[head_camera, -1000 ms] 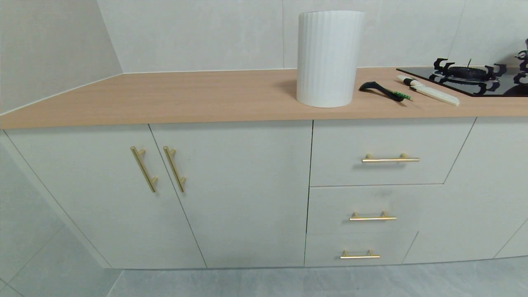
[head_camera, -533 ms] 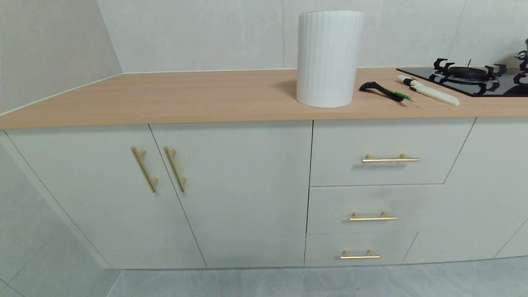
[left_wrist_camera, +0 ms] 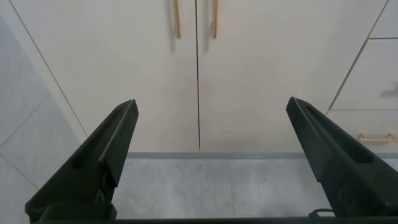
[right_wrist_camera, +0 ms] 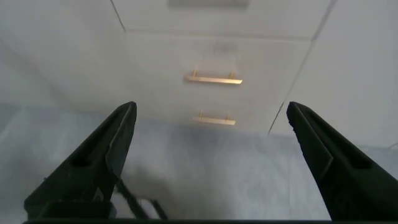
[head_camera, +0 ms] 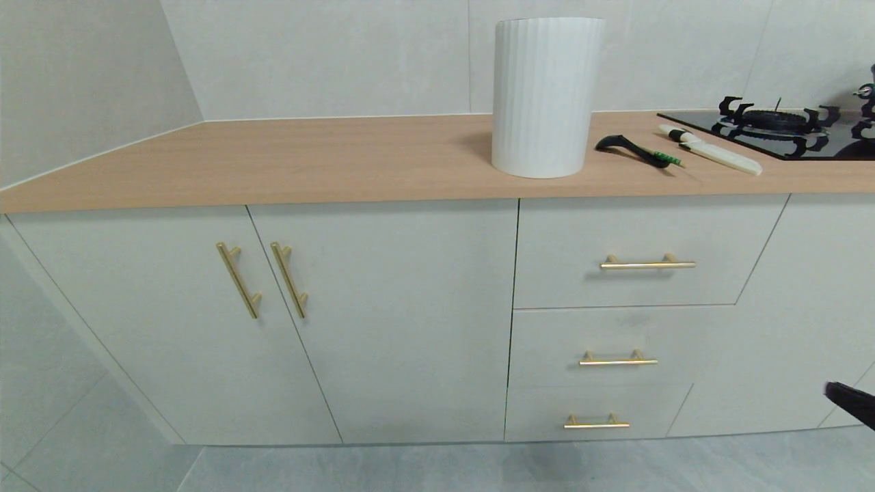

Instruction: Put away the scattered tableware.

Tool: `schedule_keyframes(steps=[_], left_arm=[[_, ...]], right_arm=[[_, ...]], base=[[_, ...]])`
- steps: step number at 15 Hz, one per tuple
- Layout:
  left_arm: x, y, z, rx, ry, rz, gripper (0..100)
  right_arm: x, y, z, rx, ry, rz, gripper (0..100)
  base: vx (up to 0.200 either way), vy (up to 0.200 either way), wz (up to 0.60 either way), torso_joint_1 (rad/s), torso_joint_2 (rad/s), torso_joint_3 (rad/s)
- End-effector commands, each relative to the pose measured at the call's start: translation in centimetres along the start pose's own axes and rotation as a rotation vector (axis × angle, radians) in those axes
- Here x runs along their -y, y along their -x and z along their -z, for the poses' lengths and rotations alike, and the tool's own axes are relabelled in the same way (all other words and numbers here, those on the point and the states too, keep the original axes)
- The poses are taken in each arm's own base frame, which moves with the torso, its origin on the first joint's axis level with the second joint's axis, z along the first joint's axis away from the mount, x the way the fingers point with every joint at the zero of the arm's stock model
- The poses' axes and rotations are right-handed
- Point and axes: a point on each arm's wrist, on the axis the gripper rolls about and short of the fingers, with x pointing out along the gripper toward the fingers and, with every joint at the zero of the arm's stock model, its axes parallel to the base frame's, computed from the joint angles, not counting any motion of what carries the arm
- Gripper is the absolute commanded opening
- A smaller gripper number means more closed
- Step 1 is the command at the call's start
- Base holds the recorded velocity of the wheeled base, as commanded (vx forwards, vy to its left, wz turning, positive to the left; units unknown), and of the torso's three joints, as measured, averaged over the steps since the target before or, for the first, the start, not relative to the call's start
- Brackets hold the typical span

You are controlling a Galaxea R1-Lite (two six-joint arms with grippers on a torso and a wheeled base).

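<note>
On the wooden countertop (head_camera: 307, 160) a tall white ribbed holder (head_camera: 545, 96) stands upright. To its right lie a black-handled utensil with a green tip (head_camera: 636, 150) and a white knife (head_camera: 711, 150) with a black band, close to the stove. My left gripper (left_wrist_camera: 211, 109) is open, low before the double cupboard doors (left_wrist_camera: 198, 68). My right gripper (right_wrist_camera: 211, 112) is open too, facing the lower drawers (right_wrist_camera: 214, 79); a dark tip of it (head_camera: 851, 401) enters the head view at the lower right edge.
A black gas stove (head_camera: 776, 126) sits at the countertop's far right. Below are two cupboard doors with gold handles (head_camera: 263, 279) and three drawers with gold handles (head_camera: 646, 263). Grey tiled floor (head_camera: 437, 468) lies in front, and a wall corner is at the left.
A dark tip of my right gripper has come into the head view at the lower right edge. Nothing on the countertop has moved.
</note>
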Motion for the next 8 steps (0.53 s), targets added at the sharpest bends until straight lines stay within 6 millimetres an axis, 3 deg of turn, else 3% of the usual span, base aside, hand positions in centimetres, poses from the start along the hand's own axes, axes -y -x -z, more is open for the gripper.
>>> schedule_keyframes(steps=[1,5,7,8], left_arm=[[0.0,0.0,0.0,-0.002,0.0,-0.001,100],[0.0,0.0,0.0,-0.002,0.0,-0.001,100],[0.0,0.0,0.0,-0.002,0.0,-0.001,100],[0.0,0.0,0.0,-0.002,0.0,-0.001,100]], right_arm=[[0.0,-10.5,-1.9,-0.27,0.005,-0.023,100],[0.2,-16.8,-0.9,-0.31,0.039,-0.024,100],[0.3,-19.0,0.3,-0.342,0.05,-0.018,100],[0.4,-21.1,1.9,-0.387,0.06,-0.009,100]], base=[[0.0,0.0,0.0,0.0,0.0,0.0],[0.0,0.0,0.0,0.0,0.0,0.0],[0.0,0.0,0.0,0.0,0.0,0.0],[0.0,0.0,0.0,0.0,0.0,0.0]])
